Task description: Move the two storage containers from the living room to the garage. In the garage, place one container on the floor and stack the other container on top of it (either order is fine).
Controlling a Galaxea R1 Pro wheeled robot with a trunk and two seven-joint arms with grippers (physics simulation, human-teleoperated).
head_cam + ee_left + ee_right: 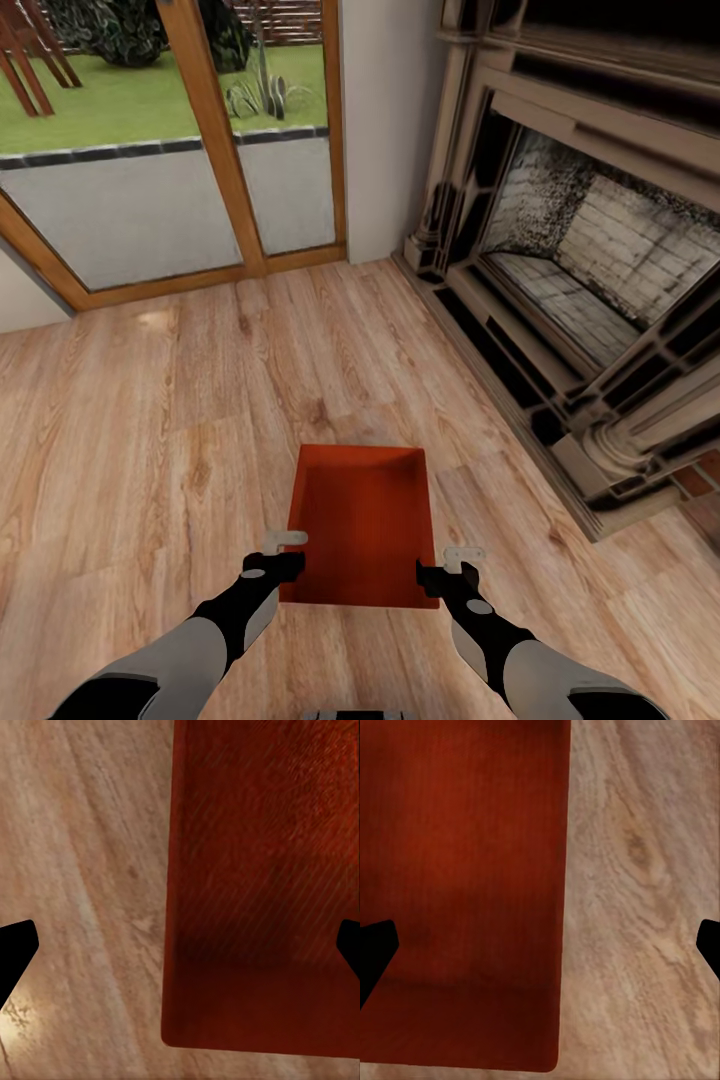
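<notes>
I see one orange-red storage container (365, 525) on wood floor (150, 430); L gripper (285, 552) & R gripper (450, 566) straddle its sides, jaws spread wide, gripping nothing.

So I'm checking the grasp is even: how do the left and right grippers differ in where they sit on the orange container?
The left gripper straddles the container's left wall near its near corner; the right gripper straddles the right wall. The left looks a touch farther from the robot than the right. Both are open, each with one finger inside the container and one over the wood floor.
</notes>
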